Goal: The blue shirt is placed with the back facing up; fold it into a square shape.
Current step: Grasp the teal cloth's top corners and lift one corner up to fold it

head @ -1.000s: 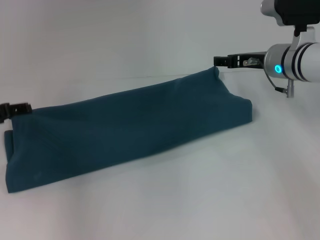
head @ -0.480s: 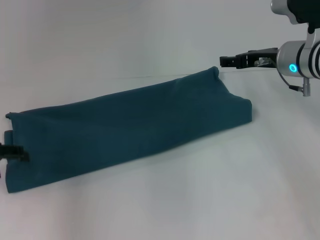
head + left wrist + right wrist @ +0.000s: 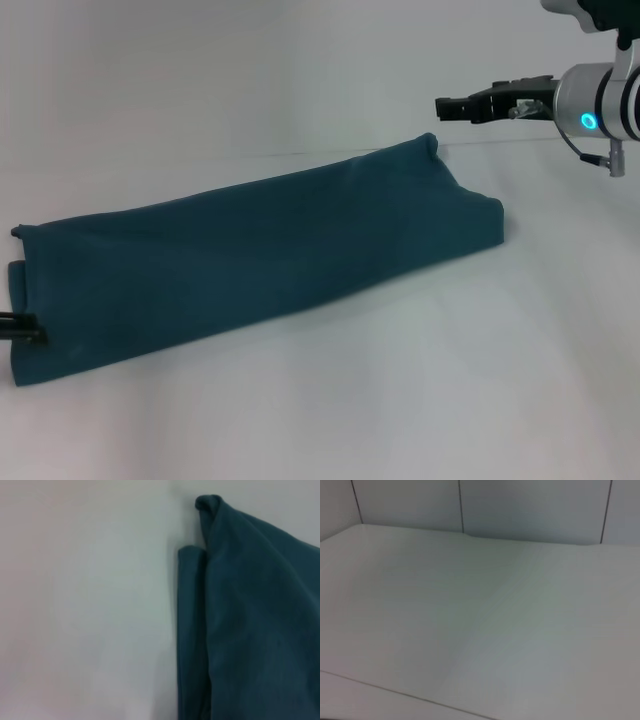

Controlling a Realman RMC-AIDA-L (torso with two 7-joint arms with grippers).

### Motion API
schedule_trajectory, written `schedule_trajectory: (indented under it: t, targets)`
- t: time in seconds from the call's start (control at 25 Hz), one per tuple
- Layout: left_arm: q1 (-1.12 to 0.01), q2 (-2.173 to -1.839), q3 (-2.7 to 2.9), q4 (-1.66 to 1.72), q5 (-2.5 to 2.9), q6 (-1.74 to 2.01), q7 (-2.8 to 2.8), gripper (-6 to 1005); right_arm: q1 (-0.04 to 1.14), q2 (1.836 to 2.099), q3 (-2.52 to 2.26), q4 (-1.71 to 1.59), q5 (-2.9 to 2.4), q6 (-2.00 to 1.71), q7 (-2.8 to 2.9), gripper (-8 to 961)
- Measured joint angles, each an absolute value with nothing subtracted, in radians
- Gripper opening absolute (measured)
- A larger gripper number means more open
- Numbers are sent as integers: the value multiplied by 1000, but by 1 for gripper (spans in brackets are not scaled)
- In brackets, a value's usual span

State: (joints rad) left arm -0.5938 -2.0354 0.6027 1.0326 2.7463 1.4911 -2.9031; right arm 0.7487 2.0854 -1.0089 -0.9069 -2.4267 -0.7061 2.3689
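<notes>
The blue shirt (image 3: 260,255) lies folded into a long band on the white table (image 3: 400,400), running from the near left to the far right. Its plain side faces up and no lettering shows. My right gripper (image 3: 445,106) hovers above and just right of the shirt's far corner, apart from the cloth and holding nothing. My left gripper (image 3: 22,328) shows only as a dark tip at the picture's left edge, over the shirt's left end. The left wrist view shows that end of the shirt (image 3: 250,620) with its stacked layers.
The right wrist view shows only bare table (image 3: 470,630) and the panelled wall (image 3: 530,505) behind it. White table surface surrounds the shirt on all sides.
My right gripper has left the shirt's far corner, rising. My left gripper has moved from the shirt's far left corner toward its near left end. The shirt has stayed still.
</notes>
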Motion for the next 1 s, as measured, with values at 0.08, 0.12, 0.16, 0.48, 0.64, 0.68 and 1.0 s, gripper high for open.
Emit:
schedule_trajectory:
  t: [0.08, 0.12, 0.16, 0.48, 0.64, 0.68, 1.0]
  targets:
    - [-594, -2039, 604, 1025, 2746, 1490, -2910, 917, 749, 2086, -1009, -907, -2427, -707, 2363, 930]
    - [-594, -2040, 606, 1016, 2747, 1491, -2912, 917, 749, 2086, -1009, -907, -2427, -707, 2361, 930]
    - [-597, -2040, 607, 1005, 2749, 1491, -2913, 916, 749, 2086, -1009, -907, -2427, -706, 2361, 930]
    - [-606, -2036, 606, 962, 2747, 1483, -2925, 912, 741, 2086, -1009, -907, -2427, -708, 2354, 931]
    - [-611, -2040, 605, 955, 2745, 1460, -2933, 910, 738, 2086, -1009, -907, -2427, -708, 2350, 931]
    - [-613, -2041, 605, 949, 2745, 1454, -2937, 910, 738, 2086, -1009, -907, -2427, -708, 2350, 931]
    - [-623, -2042, 605, 917, 2744, 1415, -2956, 905, 738, 2086, -1010, -908, -2426, -708, 2349, 931]
